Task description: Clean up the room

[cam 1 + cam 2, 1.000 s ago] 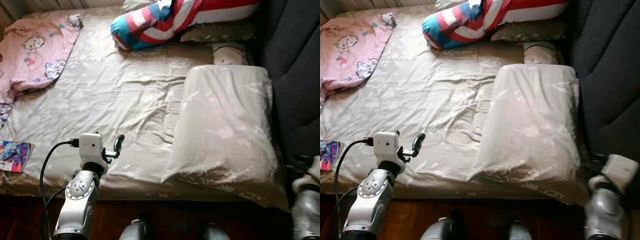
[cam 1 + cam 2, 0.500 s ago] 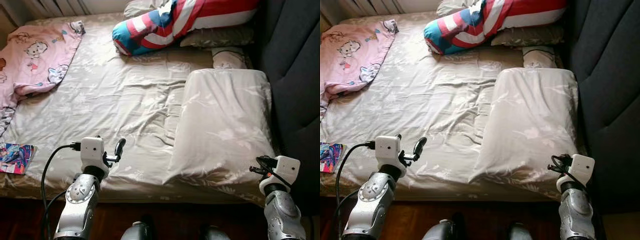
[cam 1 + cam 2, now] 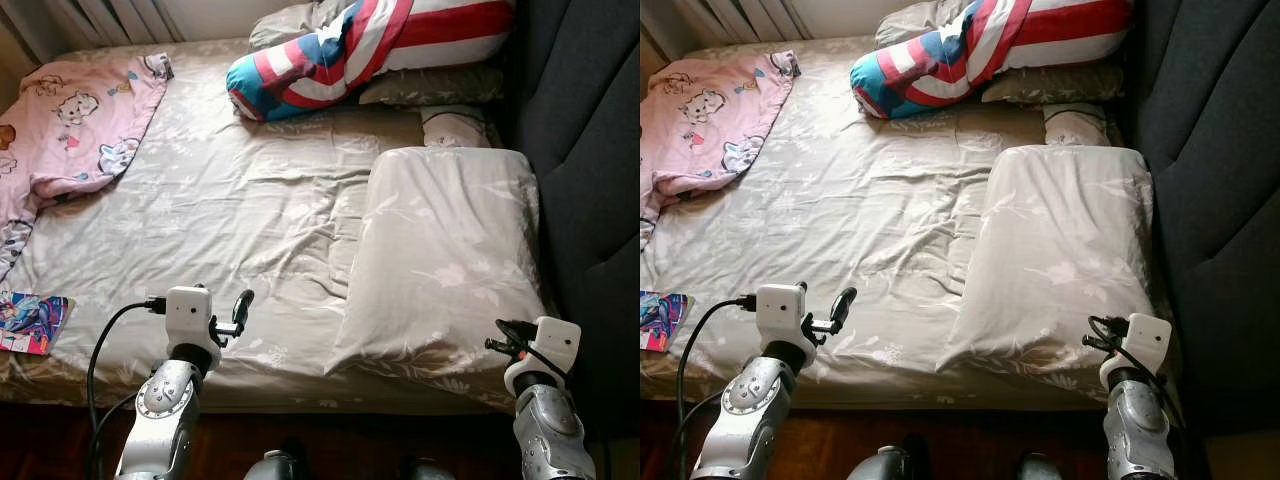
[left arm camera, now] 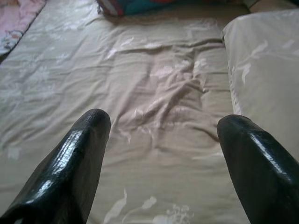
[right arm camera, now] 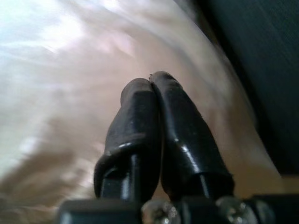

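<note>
Standing at the side of a bed (image 3: 250,200) under a rumpled beige sheet, apparently at the approach step of tidying, nothing yet in hand. Large beige pillow (image 3: 445,255) lying lengthwise by the dark headboard (image 3: 585,150); striped bolster (image 3: 340,50) and pink cartoon blanket (image 3: 80,120) at the far side; small colourful book (image 3: 30,322) at the near edge. Left gripper (image 4: 161,135) poised over bare sheet, fingers spread wide. Right gripper (image 5: 152,84) at the pillow's near corner, fingers pressed together, empty. Next, probably: parting those fingers and pinching the pillow corner. No containers visible.
</note>
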`<state>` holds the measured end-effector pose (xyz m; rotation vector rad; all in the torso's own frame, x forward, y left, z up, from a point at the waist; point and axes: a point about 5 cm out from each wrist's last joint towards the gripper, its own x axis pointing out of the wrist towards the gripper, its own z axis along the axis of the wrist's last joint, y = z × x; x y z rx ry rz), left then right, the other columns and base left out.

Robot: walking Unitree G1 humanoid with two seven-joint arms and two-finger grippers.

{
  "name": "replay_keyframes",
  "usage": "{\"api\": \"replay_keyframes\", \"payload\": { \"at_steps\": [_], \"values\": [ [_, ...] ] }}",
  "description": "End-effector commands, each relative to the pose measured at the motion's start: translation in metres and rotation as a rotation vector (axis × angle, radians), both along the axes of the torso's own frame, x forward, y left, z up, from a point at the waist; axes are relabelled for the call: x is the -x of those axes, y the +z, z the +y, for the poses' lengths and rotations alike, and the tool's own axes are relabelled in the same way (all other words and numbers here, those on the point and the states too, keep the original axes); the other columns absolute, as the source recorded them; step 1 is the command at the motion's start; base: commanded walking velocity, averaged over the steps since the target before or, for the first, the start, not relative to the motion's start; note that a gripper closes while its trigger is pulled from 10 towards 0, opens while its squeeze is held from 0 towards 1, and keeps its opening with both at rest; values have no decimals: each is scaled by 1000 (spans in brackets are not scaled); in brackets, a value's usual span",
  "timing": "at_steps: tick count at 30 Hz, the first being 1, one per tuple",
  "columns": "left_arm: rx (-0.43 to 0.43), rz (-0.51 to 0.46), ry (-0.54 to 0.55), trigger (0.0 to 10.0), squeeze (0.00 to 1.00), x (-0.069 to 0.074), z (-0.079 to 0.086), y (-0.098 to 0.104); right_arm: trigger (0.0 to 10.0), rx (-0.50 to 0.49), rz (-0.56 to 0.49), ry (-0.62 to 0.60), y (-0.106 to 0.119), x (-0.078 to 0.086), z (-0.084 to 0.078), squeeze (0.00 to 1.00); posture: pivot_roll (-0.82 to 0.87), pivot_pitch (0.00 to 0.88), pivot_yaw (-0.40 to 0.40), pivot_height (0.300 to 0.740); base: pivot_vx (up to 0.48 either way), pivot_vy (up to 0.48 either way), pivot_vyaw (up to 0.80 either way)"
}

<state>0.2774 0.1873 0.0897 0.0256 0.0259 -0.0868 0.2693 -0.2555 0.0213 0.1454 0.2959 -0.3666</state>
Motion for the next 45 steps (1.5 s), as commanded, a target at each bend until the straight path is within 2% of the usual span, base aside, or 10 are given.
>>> {"api": "replay_keyframes", "payload": {
  "at_steps": [1, 9, 16, 17, 20, 22, 23, 30, 38, 45],
  "values": [
    [-23, 16, 3, 10000, 0, 6, 6, -4, 10000, -35, 66, -85, -12, 10, -9, 1000, -56, 227, 105, 740, 0, 0, 0],
    [-32, 25, 6, 10000, 0, 7, 10, -4, 10000, -105, 64, -142, -15, 7, -8, 1000, -46, 237, 116, 740, 0, 0, 0],
    [-35, 24, -2, 10000, 0, 5, 9, -3, 10000, -227, -13, -171, -11, -2, 0, 1000, -46, 243, 125, 740, 0, 0, 0],
    [-35, 24, -2, 10000, 0, 5, 9, -3, 10000, -214, -5, -166, -11, -2, 0, 1000, -46, 247, 127, 740, 0, 0, 0],
    [-37, 27, -3, 10000, 0, 5, 10, -3, 10000, -58, 34, -55, -9, -3, 4, 1000, -48, 249, 128, 740, 0, 0, 0],
    [-38, 28, -5, 10000, 0, 6, 9, -4, 10000, -130, 15, -102, -10, -1, 1, 1000, -48, 249, 128, 740, 0, 0, 0],
    [-37, 30, -6, 10000, 0, 5, 9, -4, 10000, -252, -1, -220, -14, 3, -5, 1000, -48, 249, 128, 740, 0, 0, 0],
    [-39, 28, -5, 10000, 0, 4, 9, -4, 10000, -385, -41, -394, -18, 9, -2, 1000, -52, 252, 128, 740, 0, 0, 0],
    [-47, 25, 4, 10000, 0, 7, 14, -2, 10000, -568, -18, -409, -31, 9, 20, 1000, -38, 265, 127, 740, 0, 0, 0],
    [-54, 28, 7, 10000, 0, 11, 16, -2, 10000, -608, -11, -410, -32, 4, 26, 1000, -28, 279, 129, 740, 0, 0, 0]
  ]
}}
